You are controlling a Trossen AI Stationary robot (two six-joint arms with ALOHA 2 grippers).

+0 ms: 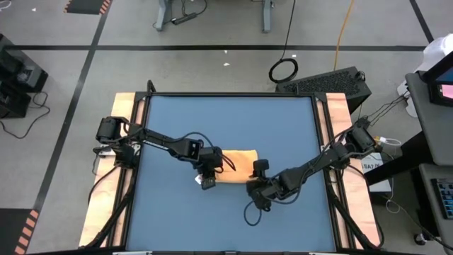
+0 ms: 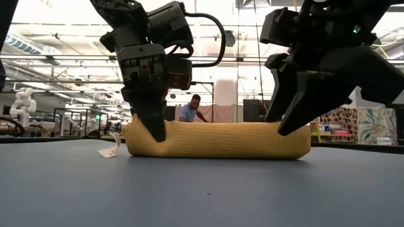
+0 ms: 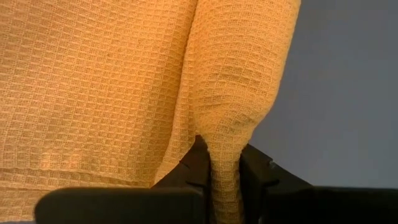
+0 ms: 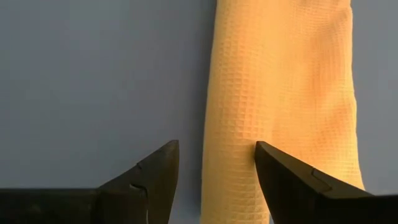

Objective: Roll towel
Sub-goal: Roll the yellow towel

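Note:
The orange-yellow towel lies on the blue table as a long, partly rolled bundle. A small white tag sticks out at its left end and rests on the table. My left gripper is at that left end, shut on the cloth. My right gripper stands open at the towel's right end. Its fingers slant down, one over the bare table beside the roll and one over the cloth. My left gripper pinches the towel's rolled near edge at its left end between its two fingers. The fingers slant down from the table's left and lie along the roll. The cloth narrows into the pinch, and the rest of the towel lies on the table. Whether my right gripper's finger touches the cloth, I cannot tell.
The blue table top runs wide on every side of the towel, with wooden side rails at left and right. Beyond the far edge, the low view shows a person and room furniture.

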